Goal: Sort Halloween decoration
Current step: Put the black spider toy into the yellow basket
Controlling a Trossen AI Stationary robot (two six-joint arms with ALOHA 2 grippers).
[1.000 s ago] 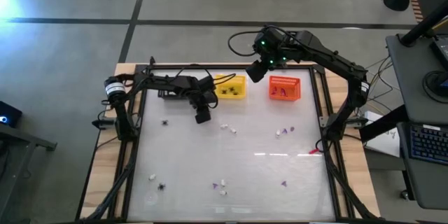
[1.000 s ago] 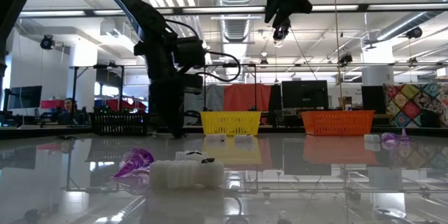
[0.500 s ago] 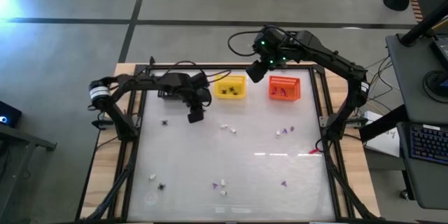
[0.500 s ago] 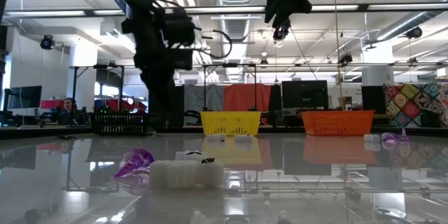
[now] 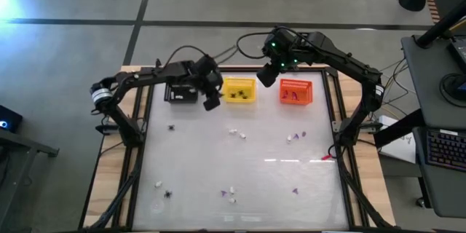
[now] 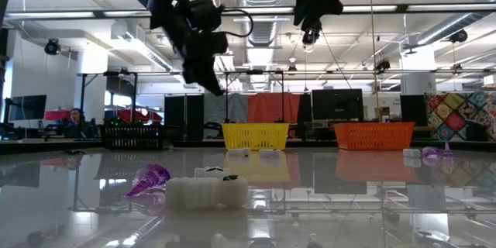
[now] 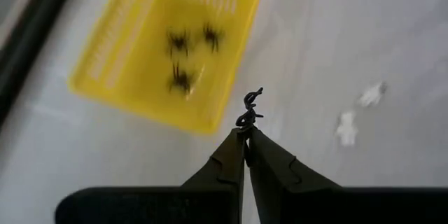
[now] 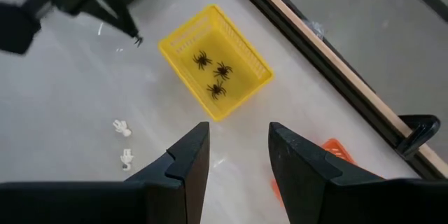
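My left gripper (image 5: 211, 104) hangs above the table just left of the yellow basket (image 5: 239, 91), shut on a black spider (image 7: 249, 110). Three black spiders (image 8: 213, 73) lie in that basket. My right gripper (image 8: 238, 136) waits open, high above the gap between the yellow basket and the orange basket (image 5: 295, 92). White bits (image 5: 237, 132), purple bits (image 5: 301, 135) and more black spiders (image 5: 172, 126) lie scattered on the tabletop. My left gripper pinches the black spider by its lower part (image 7: 245, 122), right at the free ends of its two fingers. The fingers slant downward toward the far right. The spider sticks out past the fingertips, lifted clear of the table.
A black basket (image 5: 180, 93) stands at the far left, behind my left arm. Purple bits show in the orange basket. More trinkets lie near the front edge (image 5: 231, 191). A black frame (image 5: 138, 145) runs along the table's sides.
My left gripper has risen well off the table and swung toward the far edge and the yellow basket, carrying the spider up with it. My right arm has stayed where it was.
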